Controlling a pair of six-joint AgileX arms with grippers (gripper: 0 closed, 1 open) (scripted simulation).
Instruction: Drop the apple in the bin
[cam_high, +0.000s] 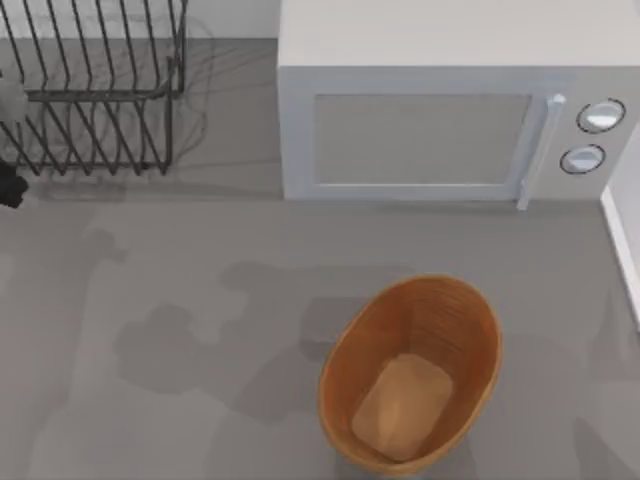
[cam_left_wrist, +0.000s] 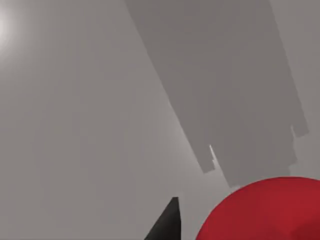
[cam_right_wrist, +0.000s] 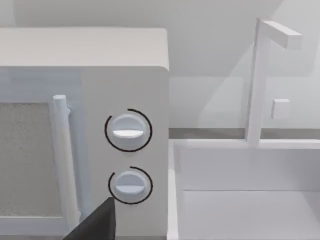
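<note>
Left wrist view: the apple (cam_left_wrist: 265, 210) was seen beside one dark fingertip (cam_left_wrist: 167, 222); whether it was gripped could not be told. The bin (cam_high: 340, 400) lay unfilled.

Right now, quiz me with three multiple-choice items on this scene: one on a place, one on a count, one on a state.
1. Where does the bin stand?
A. in front of the microwave
B. inside the dish rack
C. on top of the microwave

2. How many round knobs does the microwave carry?
A. one
B. two
C. four

3. What state is the bin in?
A. tipped over
B. holding the apple
C. upright with nothing in it

Answers: 1 A, the top view puts it on the table nearer the camera than the microwave; 2 B, two knobs sit one above the other beside the door handle; 3 C, its light bottom is bare, while the apple is close in the left wrist view.
</note>
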